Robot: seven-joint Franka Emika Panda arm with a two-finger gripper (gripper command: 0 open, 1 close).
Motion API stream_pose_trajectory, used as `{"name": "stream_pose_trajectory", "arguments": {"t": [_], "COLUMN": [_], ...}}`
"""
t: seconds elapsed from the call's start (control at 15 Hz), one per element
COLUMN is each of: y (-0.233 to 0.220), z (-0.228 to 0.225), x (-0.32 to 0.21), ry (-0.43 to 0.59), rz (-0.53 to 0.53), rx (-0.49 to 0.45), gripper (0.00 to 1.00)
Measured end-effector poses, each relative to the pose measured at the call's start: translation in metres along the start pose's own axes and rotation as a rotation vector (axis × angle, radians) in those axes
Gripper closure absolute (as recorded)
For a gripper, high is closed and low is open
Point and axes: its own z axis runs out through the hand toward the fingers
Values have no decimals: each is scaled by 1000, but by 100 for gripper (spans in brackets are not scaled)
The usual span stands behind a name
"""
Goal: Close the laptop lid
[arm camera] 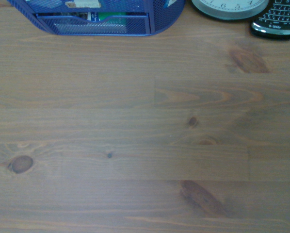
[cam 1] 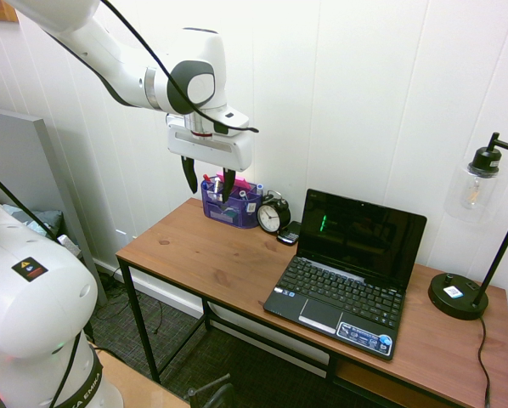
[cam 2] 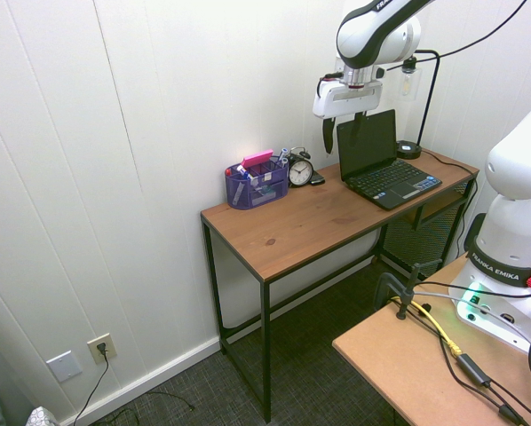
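From where I stood, the netbook's raised lid [cam 1: 360,236] was on the wooden desk [cam 1: 205,246], lower than the gripper [cam 1: 210,185] and off to its side, nearer the lamp [cam 1: 458,296]. The gripper hung in the air, fingers spread. The purple mesh organizer [cam 1: 230,204] held pens and a pink item [cam 2: 257,159], beside the alarm clock [cam 1: 273,214].

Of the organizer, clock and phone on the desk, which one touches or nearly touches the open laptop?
The small black phone, lying flat beside the black netbook; the others sit farther off.
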Motion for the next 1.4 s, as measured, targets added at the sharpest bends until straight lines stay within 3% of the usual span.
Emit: {"name": "stream_pose_trajectory", "arguments": {"t": [0.2, 0.4, 0.6, 0.93, 1.33, 1.4], "y": [-2, -9, -7, -5, 11, 15], "z": [-3, -30, -48, -36, -12, -5], "x": [1, 26, 91, 203, 296, 308], "ry": [13, 88, 159, 202, 229, 227], "rz": [14, 47, 112, 216, 331, 349], "rx": [-7, 14, 32, 83, 104, 104], "gripper": [0, 0, 0, 0, 0, 100]}}
